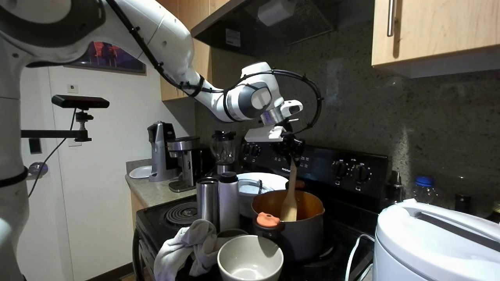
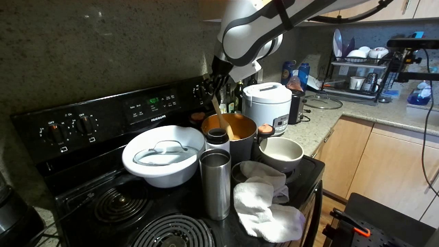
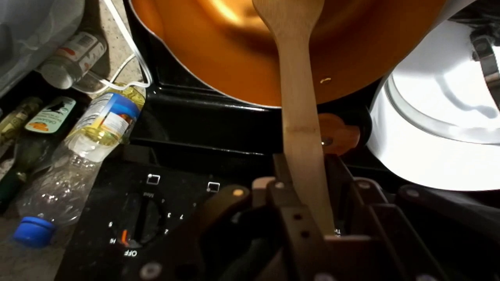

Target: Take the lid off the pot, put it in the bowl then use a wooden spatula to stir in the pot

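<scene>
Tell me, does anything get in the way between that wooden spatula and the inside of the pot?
Nothing visible does. The end effector grips the wooden spatula, whose blade is inside the pot, and the pot's top is uncovered.

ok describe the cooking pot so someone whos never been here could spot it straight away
Find the black stove, then its end beside the white rice cooker. There, between that cooker and the wide white bowl, stands a squat, dark grey pot. Unlike the bowl and the steel tumbler, it is orange inside, with the claw holding a wooden spatula in it.
</scene>
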Tool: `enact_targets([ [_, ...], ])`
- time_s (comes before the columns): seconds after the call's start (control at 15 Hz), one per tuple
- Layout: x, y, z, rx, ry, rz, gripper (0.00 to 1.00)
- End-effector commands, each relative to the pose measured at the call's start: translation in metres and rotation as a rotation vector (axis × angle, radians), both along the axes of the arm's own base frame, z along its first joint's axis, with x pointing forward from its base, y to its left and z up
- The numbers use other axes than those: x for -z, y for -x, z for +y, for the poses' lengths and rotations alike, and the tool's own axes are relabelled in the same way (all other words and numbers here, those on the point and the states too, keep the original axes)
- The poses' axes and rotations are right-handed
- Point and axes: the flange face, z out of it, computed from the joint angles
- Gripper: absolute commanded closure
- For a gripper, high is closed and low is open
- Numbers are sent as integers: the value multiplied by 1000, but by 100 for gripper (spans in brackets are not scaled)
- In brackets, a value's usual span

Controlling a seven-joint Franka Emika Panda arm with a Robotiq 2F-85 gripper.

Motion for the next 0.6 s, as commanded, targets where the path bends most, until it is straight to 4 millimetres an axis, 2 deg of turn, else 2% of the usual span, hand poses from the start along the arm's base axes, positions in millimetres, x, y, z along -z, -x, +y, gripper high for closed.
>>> enact_targets([
  [0.0, -14, 0, 3, 2, -3, -58, 92],
  [0.33, -13, 0, 6, 10, -92, -22, 92],
  [0.53, -18, 0, -1, 36, -59, 22, 92],
])
